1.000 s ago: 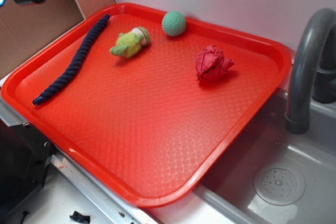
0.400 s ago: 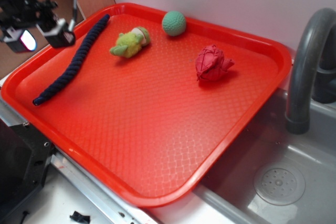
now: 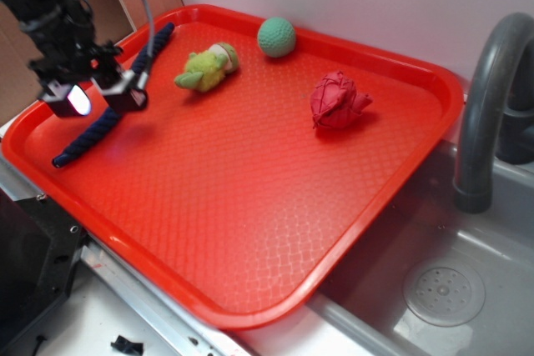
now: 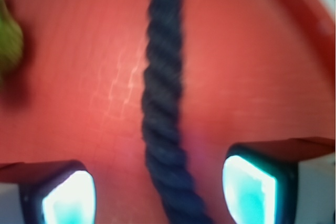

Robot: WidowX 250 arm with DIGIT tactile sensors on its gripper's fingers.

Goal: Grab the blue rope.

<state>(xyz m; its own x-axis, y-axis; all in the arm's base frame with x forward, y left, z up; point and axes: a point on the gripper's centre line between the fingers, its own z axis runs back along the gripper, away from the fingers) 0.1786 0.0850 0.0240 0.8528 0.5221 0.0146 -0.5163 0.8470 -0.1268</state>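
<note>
Two glowing fingertip pads (image 4: 68, 195) frame my wrist view as the gripper (image 3: 96, 99) hangs spread wide above the blue rope (image 3: 93, 130), its jaws set one on each side of the strand with clear gaps between pad and fibre. From the wrist camera the blue rope (image 4: 164, 98) runs straight up the middle of the picture between the gripper (image 4: 157, 192) fingers, and nothing there shows contact. In the exterior view the rope lies slightly wavy along the left side of the red tray (image 3: 250, 206), one end near the far left corner, the other near the tray's left rim closer to me; the gripper covers its middle stretch. A yellow-green plush toy (image 3: 207, 67) sits just beside the rope's far half, and its edge shows blurred at the left of my wrist picture. Farther along the back rim rests a green ball (image 3: 276, 37), and well apart to the right lies a red knotted toy (image 3: 338, 100). Beyond the tray's right edge stand a grey faucet (image 3: 488, 89) and a sink basin (image 3: 467, 273).
</note>
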